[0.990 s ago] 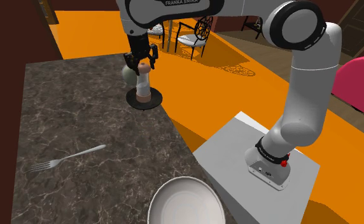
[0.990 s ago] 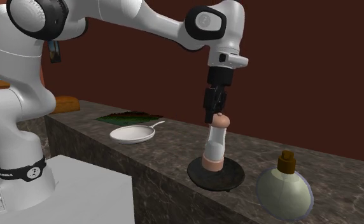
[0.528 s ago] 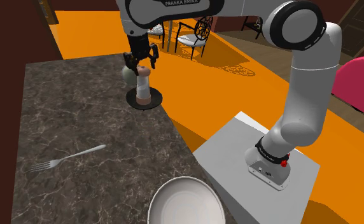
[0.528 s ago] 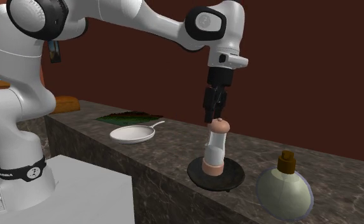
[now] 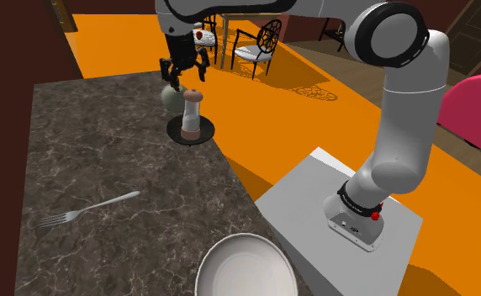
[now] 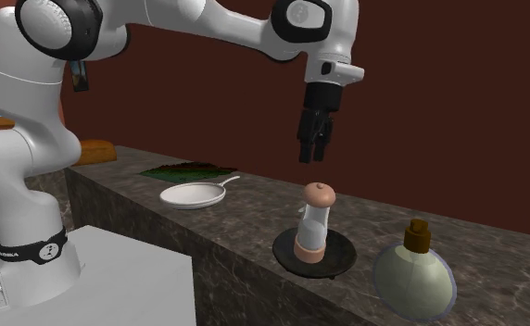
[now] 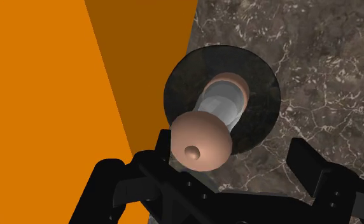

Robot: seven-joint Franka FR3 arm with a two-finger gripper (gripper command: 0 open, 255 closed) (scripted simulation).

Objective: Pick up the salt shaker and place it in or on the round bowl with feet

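In the upper middle of the shoulder view the black gripper hangs above the salt shaker, fingers spread well apart and clasping nothing. The shaker, clear-bodied with a pinkish cap and base, stands upright in the dark round bowl near the marble counter's edge. A round greenish bottle sits just beside the bowl, at the second exterior view's lower right

gripper risen, clear of salt shaker
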